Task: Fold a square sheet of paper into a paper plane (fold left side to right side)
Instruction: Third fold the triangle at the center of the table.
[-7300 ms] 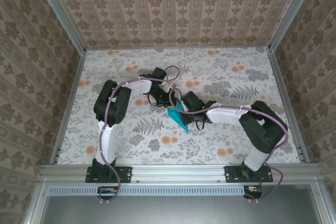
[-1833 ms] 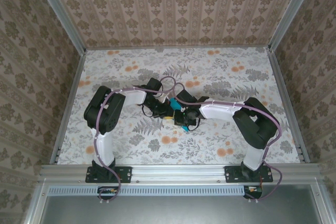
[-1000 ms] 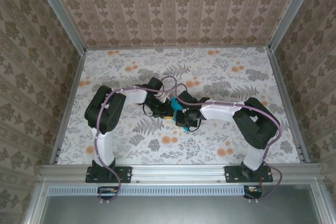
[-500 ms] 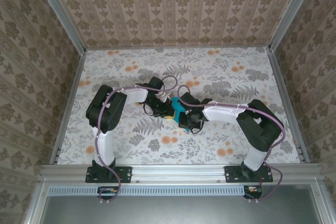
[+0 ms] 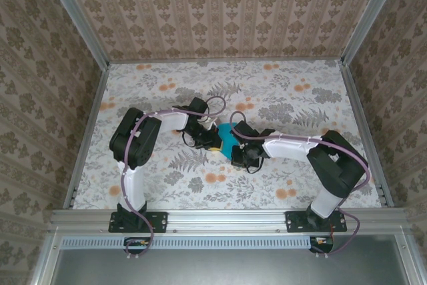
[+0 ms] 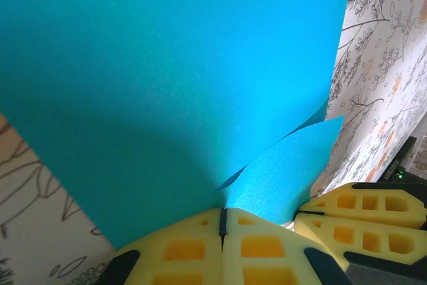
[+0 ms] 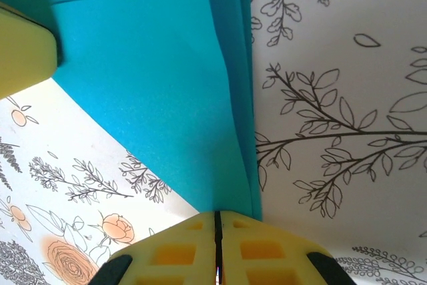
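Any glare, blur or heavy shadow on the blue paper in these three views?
Top view: even soft light, sharp, no glare, though the arms hide most of the paper. Left wrist view: a broad soft shadow darkens the paper's lower left; no glare. Right wrist view: bright, with the table print crisp.

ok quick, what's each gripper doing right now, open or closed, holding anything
left gripper: closed, pinching the folded turquoise-blue paper sheet.
right gripper: closed, holding nothing, pressing along the fold of the same paper.

Table (image 5: pixel 167 178): floral-print cover, grey ferns, orange blooms. Folded turquoise paper (image 5: pixel 225 139) mid-table; contact with surface unclear.
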